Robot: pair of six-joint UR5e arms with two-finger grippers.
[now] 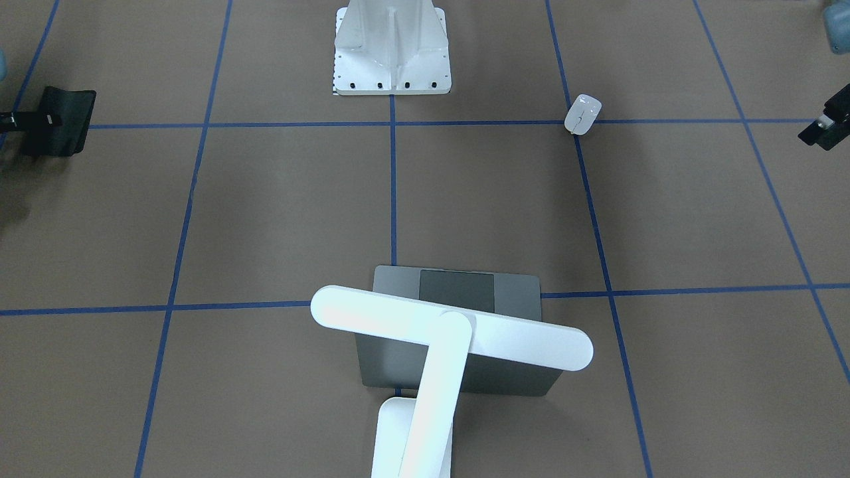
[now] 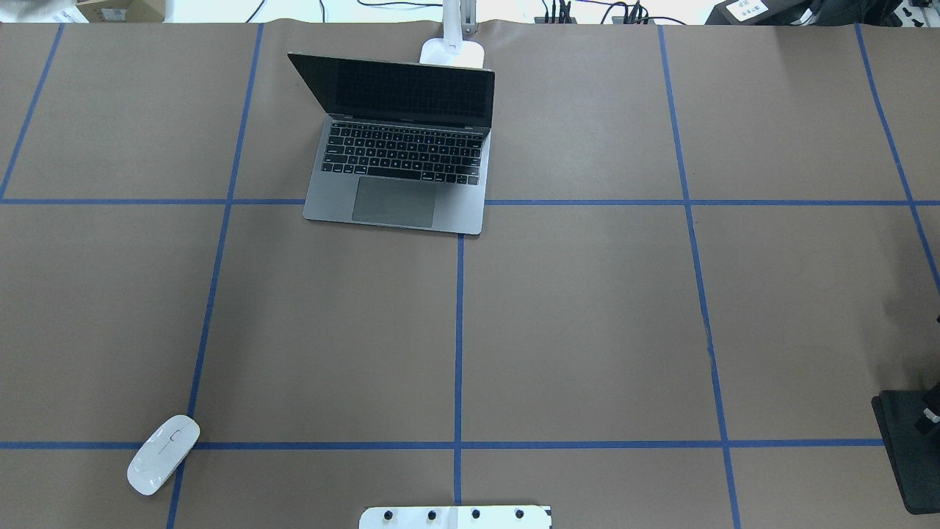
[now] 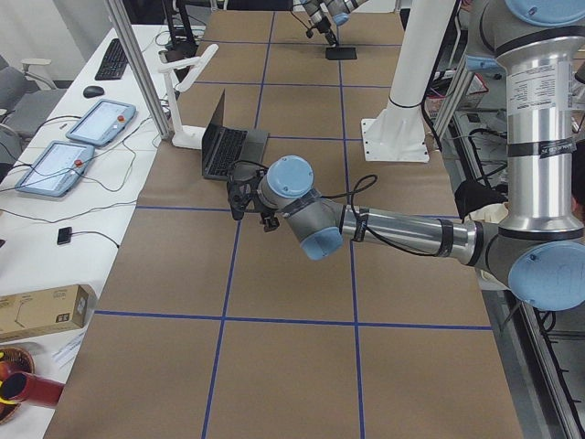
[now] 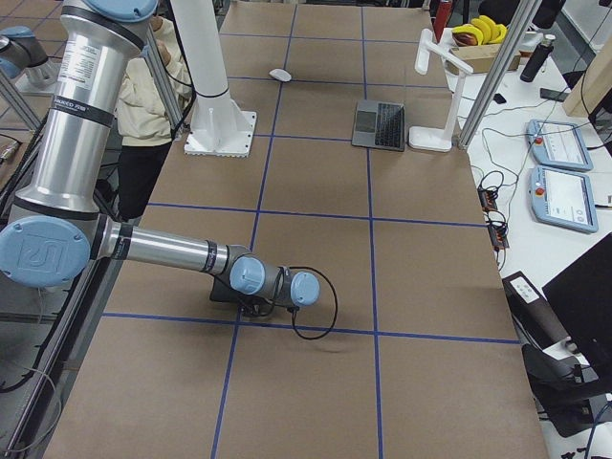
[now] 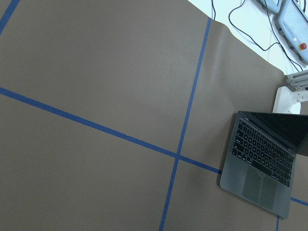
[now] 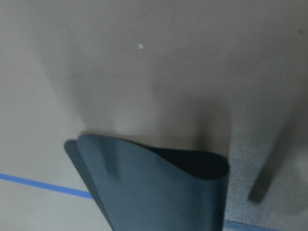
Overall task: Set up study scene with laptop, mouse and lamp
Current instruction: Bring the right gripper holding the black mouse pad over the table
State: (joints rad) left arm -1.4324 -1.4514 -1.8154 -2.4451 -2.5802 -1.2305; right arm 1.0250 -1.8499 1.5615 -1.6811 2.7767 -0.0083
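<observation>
Right gripper (image 1: 45,120) is seen low at the table's right edge and appears to be open at the mat (image 1: 70,106). Its fingers are not shown, but in the wrist view the mat is curled up off the table. It is judged that the mat is to be brought in as a pad for the mouse (image 2: 163,453).

Left gripper (image 3: 243,198) is held above the table. Nothing is seen in it, and it is wide open.

The laptop (image 2: 400,173) is set at the far side, opened with the screen faced toward the robot. The lamp (image 1: 398,317) is stood just behind it, so that the bar head reaches over the lid. These two are judged to be placed already.

The mouse is left on a tape line near the pedestal (image 1: 392,53), on the robot's left, well apart from the laptop. It is shown as a small glossy white oval with a thin seam down its middle, laid flat.
</observation>
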